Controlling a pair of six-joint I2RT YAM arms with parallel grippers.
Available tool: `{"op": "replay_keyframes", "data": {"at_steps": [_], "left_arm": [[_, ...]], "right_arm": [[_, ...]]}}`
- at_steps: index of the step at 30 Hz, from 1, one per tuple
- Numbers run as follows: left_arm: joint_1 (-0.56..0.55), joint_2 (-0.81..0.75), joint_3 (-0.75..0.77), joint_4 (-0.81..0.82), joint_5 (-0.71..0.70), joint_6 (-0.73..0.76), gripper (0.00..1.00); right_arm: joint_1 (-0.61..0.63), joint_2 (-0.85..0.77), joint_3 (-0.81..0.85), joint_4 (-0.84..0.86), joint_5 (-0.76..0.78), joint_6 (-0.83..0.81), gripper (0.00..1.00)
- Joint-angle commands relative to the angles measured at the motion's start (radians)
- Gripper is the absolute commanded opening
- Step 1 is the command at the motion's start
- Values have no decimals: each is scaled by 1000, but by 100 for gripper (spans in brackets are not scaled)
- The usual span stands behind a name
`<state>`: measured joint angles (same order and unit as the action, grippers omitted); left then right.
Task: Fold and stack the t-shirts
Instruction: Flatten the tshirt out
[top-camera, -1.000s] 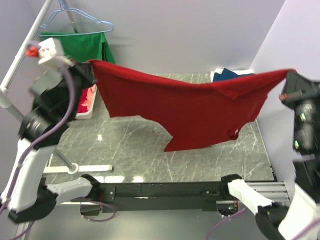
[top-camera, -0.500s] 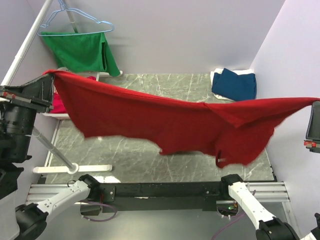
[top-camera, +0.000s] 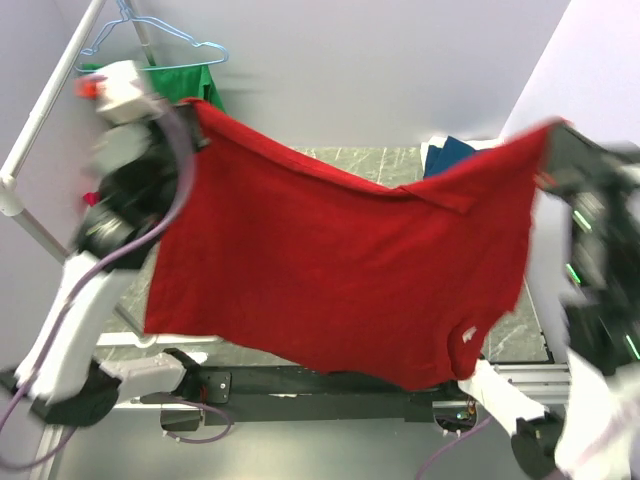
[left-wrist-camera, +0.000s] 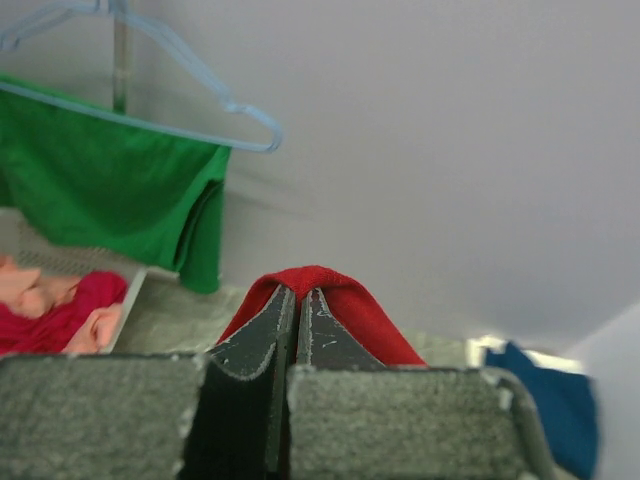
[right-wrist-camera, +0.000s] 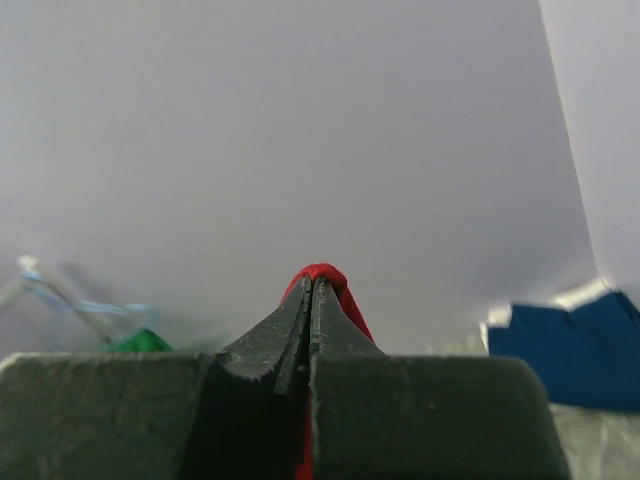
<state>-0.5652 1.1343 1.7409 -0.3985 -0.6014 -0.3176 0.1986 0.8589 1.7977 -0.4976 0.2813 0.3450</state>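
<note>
**Mia:** Where is the big red t-shirt (top-camera: 340, 270)?

**Ben:** Up in the air, spread wide above the surface (top-camera: 515, 335). The left end effector (left-wrist-camera: 297, 293) is pinched tight on one top corner. The right end effector (right-wrist-camera: 312, 285) is pinched tight on the other.

**Mia:** Does the shirt touch the surface?

**Ben:** I cannot tell. Its bottom edge hangs low, down by the black bar (top-camera: 280, 385) at the front.

**Mia:** What could go wrong?

**Ben:** Only a tiny bit of red cloth pokes out of each pinch. If the arms pull too far apart, a corner could slip out. Then the shirt would flop down in a heap.

**Mia:** Anything else?

**Ben:** Both arms look blurry, so I think they are going fast. A fast swing could tug the cloth loose too. The left arm is also close to the green garment (left-wrist-camera: 110, 190) on the blue hanger (left-wrist-camera: 200, 90) and might bump it.

**Mia:** And when the shirt comes down?

**Ben:** The low edge could catch on the black bar. Or the shirt could land crooked, partly on the dark blue t-shirt (top-camera: 450, 152) in the far corner. Then the fold would come out messy.
</note>
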Motion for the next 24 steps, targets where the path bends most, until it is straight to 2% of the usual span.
{"op": "replay_keyframes", "data": {"at_steps": [1, 5, 12, 18, 24], "left_arm": [[27, 90, -21, 148, -136, 20, 1], [85, 169, 6, 164, -109, -15, 1], [156, 220, 117, 136, -52, -15, 1], [162, 134, 123, 99, -26, -12, 1], [162, -30, 56, 10, 12, -26, 1]], "right_arm": [[-2, 133, -57, 112, 56, -26, 0], [-4, 195, -41, 143, 71, -37, 0], [-7, 223, 20, 142, 71, -54, 0], [-10, 138, 34, 123, 59, -60, 0], [-7, 0, 22, 58, 21, -54, 0]]}}
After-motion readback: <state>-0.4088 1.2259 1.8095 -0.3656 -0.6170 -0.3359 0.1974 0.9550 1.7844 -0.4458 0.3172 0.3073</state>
